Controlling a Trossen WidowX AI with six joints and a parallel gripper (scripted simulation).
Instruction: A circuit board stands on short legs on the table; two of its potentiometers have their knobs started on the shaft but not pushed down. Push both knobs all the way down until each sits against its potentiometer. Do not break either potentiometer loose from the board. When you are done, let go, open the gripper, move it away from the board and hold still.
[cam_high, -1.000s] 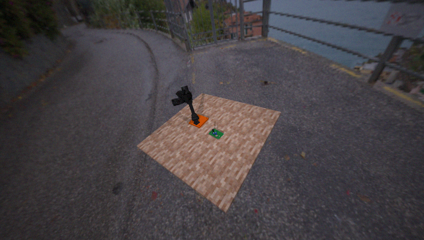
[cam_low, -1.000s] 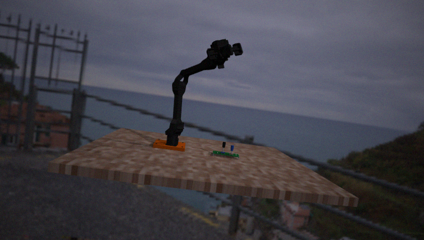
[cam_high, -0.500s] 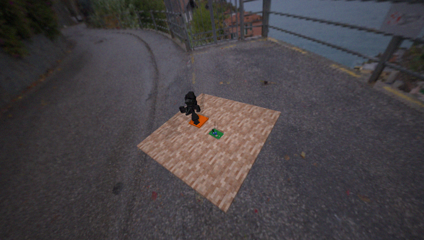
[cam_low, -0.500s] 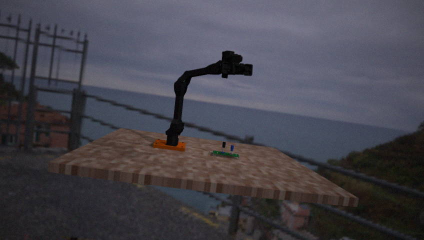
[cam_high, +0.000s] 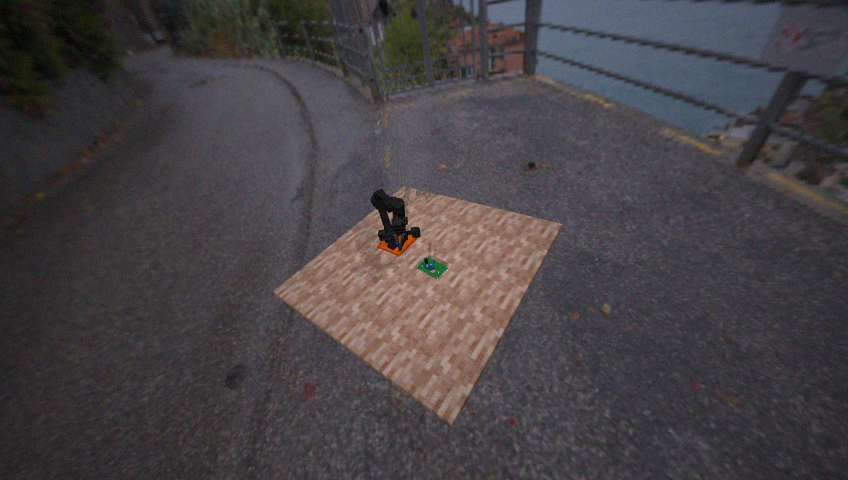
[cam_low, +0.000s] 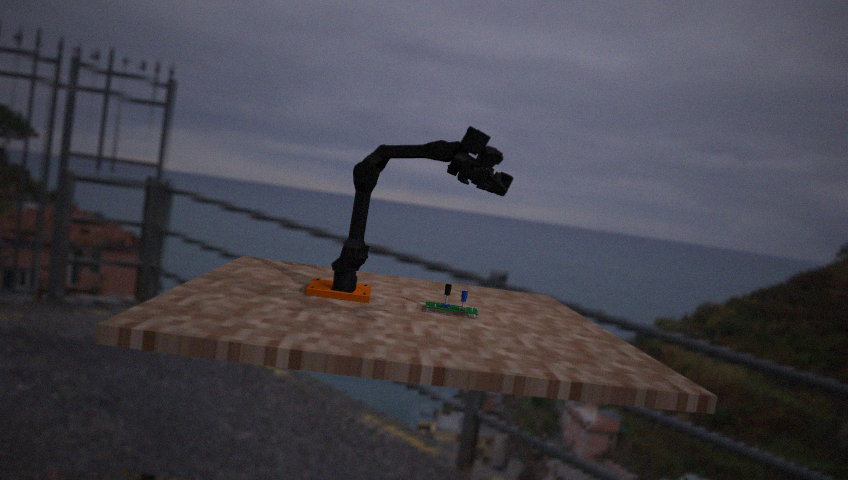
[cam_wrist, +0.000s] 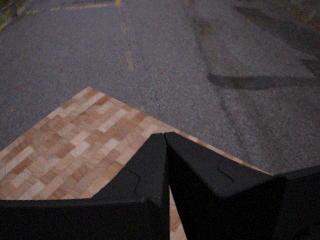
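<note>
The green circuit board (cam_high: 440, 273) (cam_low: 433, 305) stands on short legs on the table. A black knob (cam_low: 447, 289) (cam_high: 426, 260) stands upright on its shaft at the board's left part in the exterior view. A blue knob (cam_low: 464, 295) stands upright to its right. Bare shaft shows under both knobs, so both sit raised above the board. My gripper (cam_wrist: 163, 144) is shut and empty, its fingertips touching. In the exterior view it is high above the table and the board, touching neither. The board and knobs are out of the wrist view.
The wooden table top (cam_high: 368, 321) (cam_low: 380, 344) (cam_wrist: 75, 145) carries the arm's orange base (cam_high: 386, 249) (cam_low: 324, 291), which stands beside the board, to its left in the top and exterior views. Past the table edge, the wrist view shows grey pavement (cam_wrist: 165, 65).
</note>
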